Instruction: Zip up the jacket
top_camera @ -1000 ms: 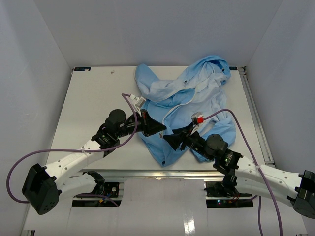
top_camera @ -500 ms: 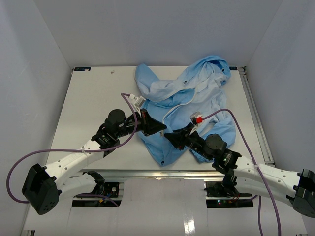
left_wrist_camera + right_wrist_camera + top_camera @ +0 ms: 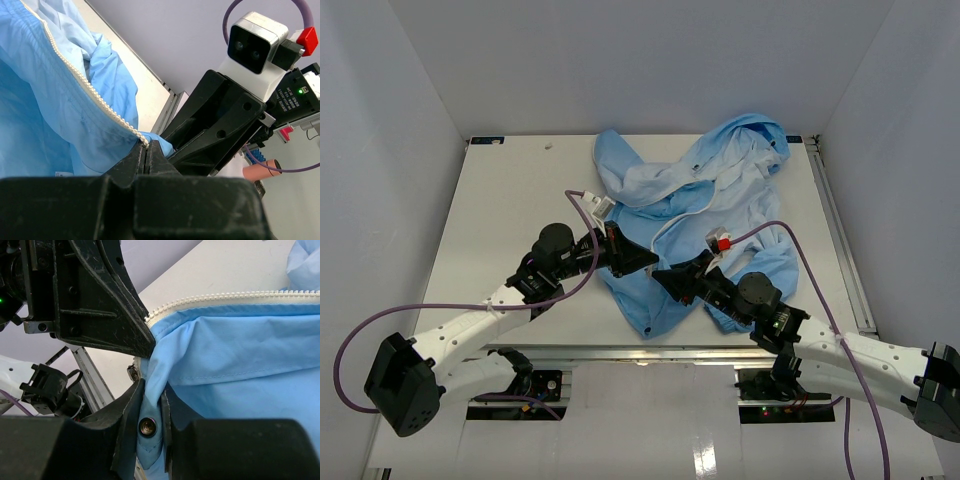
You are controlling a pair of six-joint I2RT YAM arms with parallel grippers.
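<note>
The light blue jacket (image 3: pixel 705 205) lies crumpled over the table's middle and back right, its pale lining and a white zipper strip showing. My left gripper (image 3: pixel 651 262) is shut on the jacket's lower front edge; in the left wrist view the pale zipper strip (image 3: pixel 85 82) runs down into the closed jaws (image 3: pixel 146 150). My right gripper (image 3: pixel 663 275) faces it almost tip to tip. In the right wrist view it (image 3: pixel 150 397) is shut on a fold of the jacket's hem carrying a metal snap (image 3: pixel 147 426), with the zipper strip (image 3: pixel 220 296) just above.
The white table (image 3: pixel 510 200) is bare on its left half. A metal rail (image 3: pixel 840 240) runs along the table's right edge, another along the front. Grey walls enclose the back and both sides. Purple cables loop off both arms.
My right gripper has closed on the hem. The left arm has hardly moved.
</note>
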